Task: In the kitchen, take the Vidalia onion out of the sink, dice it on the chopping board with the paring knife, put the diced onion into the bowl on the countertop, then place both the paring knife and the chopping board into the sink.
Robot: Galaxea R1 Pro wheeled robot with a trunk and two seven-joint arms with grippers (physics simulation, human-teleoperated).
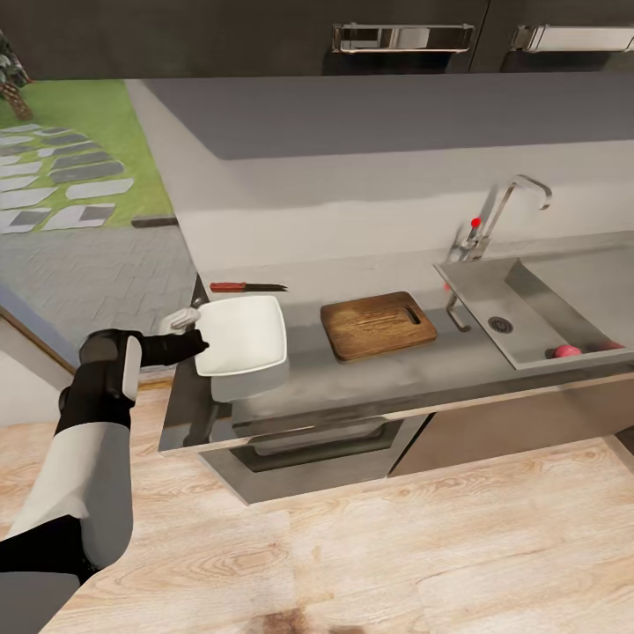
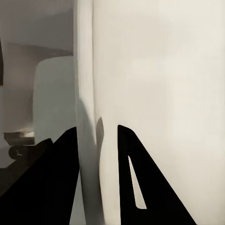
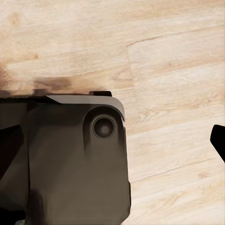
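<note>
Grey countertop [image 1: 370, 370], smooth and reflective, runs across the head view below dark cabinets. Left gripper [image 1: 195, 339] reaches in from the counter's left end, its dark fingers set on either side of the bowl's [image 1: 242, 333] near rim — open around that edge. The left wrist view confirms it: two black fingers [image 2: 56, 183] straddle the glossy white wall of the bowl [image 2: 159, 84]. Bowl is shallow, squarish, with rounded corners, resting on the counter. Just behind it lies the knife [image 1: 246, 287] — red handle, dark slim blade pointing toward the sink side. Board [image 1: 378, 325] sits beside the bowl, apart from it: brown wood, visible grain, rounded corners, slot handle at its sink end. Sink [image 1: 528, 304], brushed steel rectangle with a round drain; bent grey tap [image 1: 502, 216] with a small red knob behind. Onion [image 1: 567, 350], small pinkish-red bulb, lies in the basin near its front wall. Right wrist view shows pale wood-grain floor [image 3: 178, 61] and a dark rounded robot part; right jaws — cannot tell.
</note>
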